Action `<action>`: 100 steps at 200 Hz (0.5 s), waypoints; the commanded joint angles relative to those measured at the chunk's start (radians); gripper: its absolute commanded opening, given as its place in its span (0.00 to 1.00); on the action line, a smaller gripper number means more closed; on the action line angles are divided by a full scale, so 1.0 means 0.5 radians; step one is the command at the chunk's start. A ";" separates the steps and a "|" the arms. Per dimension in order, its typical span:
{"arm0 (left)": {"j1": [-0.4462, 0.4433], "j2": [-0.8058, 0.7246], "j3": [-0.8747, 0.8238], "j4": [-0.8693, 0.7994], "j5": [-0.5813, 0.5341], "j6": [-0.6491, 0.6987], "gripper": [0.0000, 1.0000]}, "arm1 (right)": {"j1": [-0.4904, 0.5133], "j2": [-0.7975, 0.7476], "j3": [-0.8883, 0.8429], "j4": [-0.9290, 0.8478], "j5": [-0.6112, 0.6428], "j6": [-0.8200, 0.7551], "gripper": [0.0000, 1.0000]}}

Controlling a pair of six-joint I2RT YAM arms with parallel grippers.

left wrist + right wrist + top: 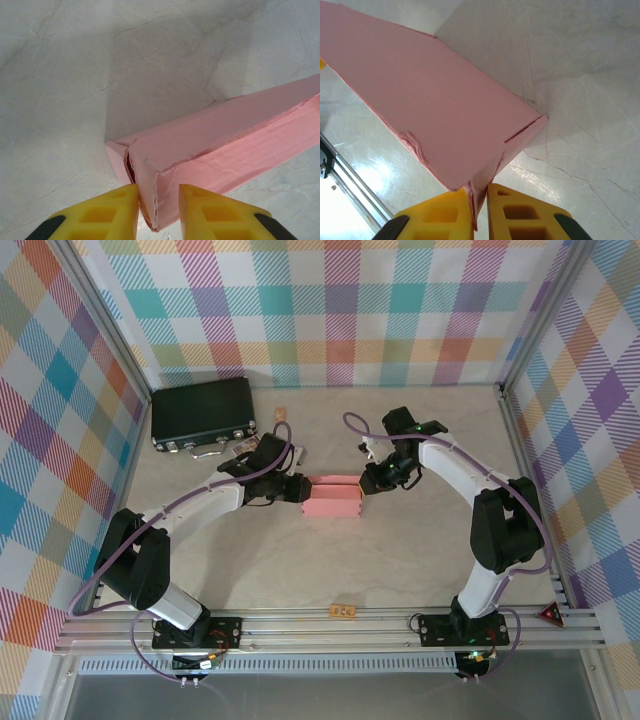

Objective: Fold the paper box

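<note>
Paper box (333, 496): pink card folded into a low oblong, mid-bench (420, 560), between the two arms.
Left jaws: closing on the box's left end. The left wrist view has the yellow fingers (107, 217) either side of its creased corner.
Right jaws: pinched on a thin flap at the right end. The right wrist view also shows a crumpled dent (412, 140) in the long edge.
Black case (203, 413), metal latches: far left corner, well apart from the box.
Small tan piece (282, 414): just right of the case.
Orange tag (343, 611): near edge.
Surface: pale, marbled.
Walls (340, 310): pastel plaid.
</note>
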 commanded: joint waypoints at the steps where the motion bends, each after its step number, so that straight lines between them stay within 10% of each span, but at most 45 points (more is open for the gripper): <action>1: 0.005 0.017 0.040 -0.007 0.034 0.001 0.25 | 0.012 -0.001 0.066 -0.046 -0.110 0.023 0.16; 100: 0.005 0.031 0.022 -0.038 0.000 0.011 0.16 | 0.033 0.061 0.081 -0.092 -0.137 -0.005 0.21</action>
